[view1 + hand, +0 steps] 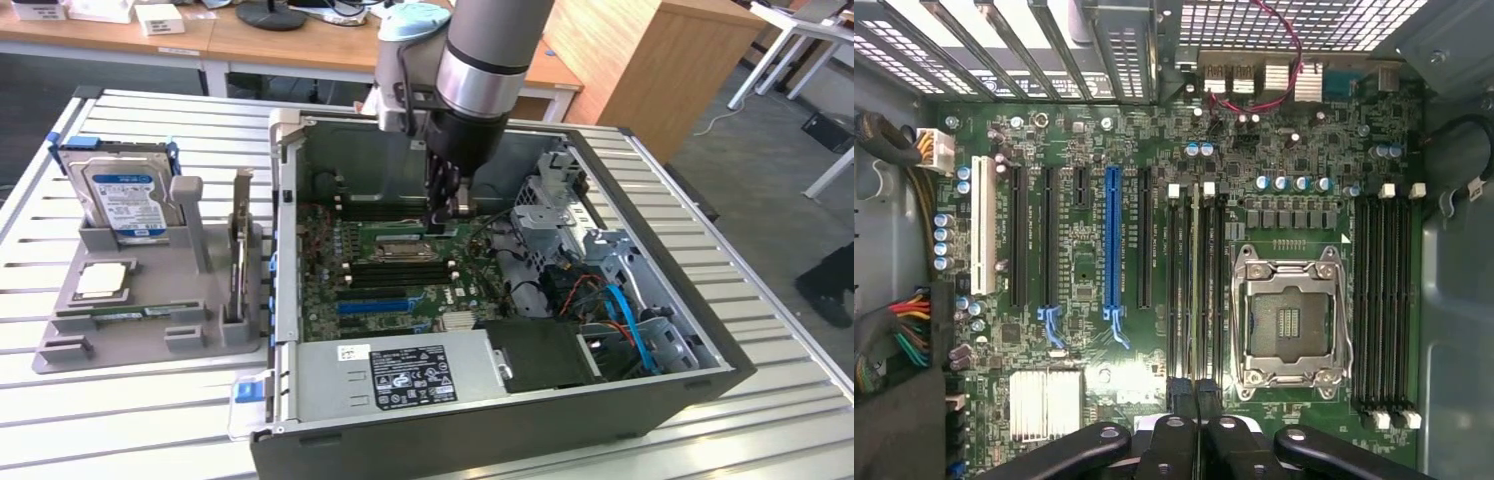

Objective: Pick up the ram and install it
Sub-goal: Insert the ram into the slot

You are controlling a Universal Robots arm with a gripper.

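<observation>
The gripper (1196, 402) is closed, its two black fingers (1179, 420) pinched together on the ram (1195, 290). In the wrist view the ram is seen edge-on as a thin pale strip running straight out from the fingertips. It lies in line with the bank of black memory slots (1176, 290) between the open CPU socket (1287, 320) and the blue expansion slot (1113, 250). The strip is so narrow that whether its lower edge touches a slot or hangs just above it cannot be told.

In the exterior view the gripper (449, 212) points straight down inside the open computer case (534, 440), with the arm (487, 60) upright above it. The fingertips are close over the green motherboard (400, 290), just beside the CPU socket. A second bank of memory slots (1384, 300) sits on the far side of the socket. The power supply (400, 375), with its black label, fills the near end of the case.

On the exterior view's left, right beside the case, a grey tray (80, 345) rests on the slatted metal table (774, 420). It holds a blue-labelled hard drive (127, 195) standing upright, an expansion card (240, 250) on edge, and a spare memory stick (127, 315) lying flat in its cradle.
</observation>
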